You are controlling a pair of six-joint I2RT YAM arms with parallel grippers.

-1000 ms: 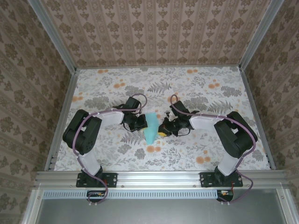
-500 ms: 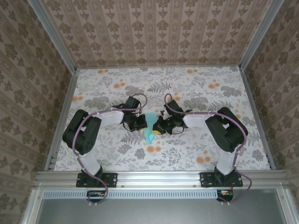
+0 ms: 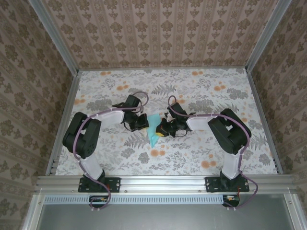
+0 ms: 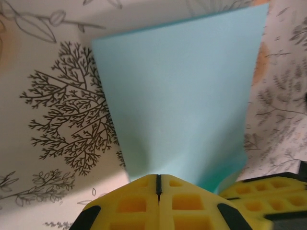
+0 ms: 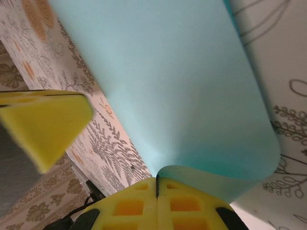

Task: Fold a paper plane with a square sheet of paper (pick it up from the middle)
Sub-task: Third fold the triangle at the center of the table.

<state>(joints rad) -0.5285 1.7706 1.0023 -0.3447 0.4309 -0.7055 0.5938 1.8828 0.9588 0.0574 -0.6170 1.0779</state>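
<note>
Paper (image 3: 153, 130) sits mid-counter (image 3: 201, 158), seen from above as a narrow turquoise strip between the two arms. Left end effector (image 4: 158, 184): yellow pads pressed together, pinching the paper's near edge, and the sheet fans out away from it. Right end effector (image 5: 157, 188): pads closed on the paper too, the sheet curling over them. The two end effectors are just beside each other.

sheet (image 5: 168, 86) top cropped, held edge hidden
</note>
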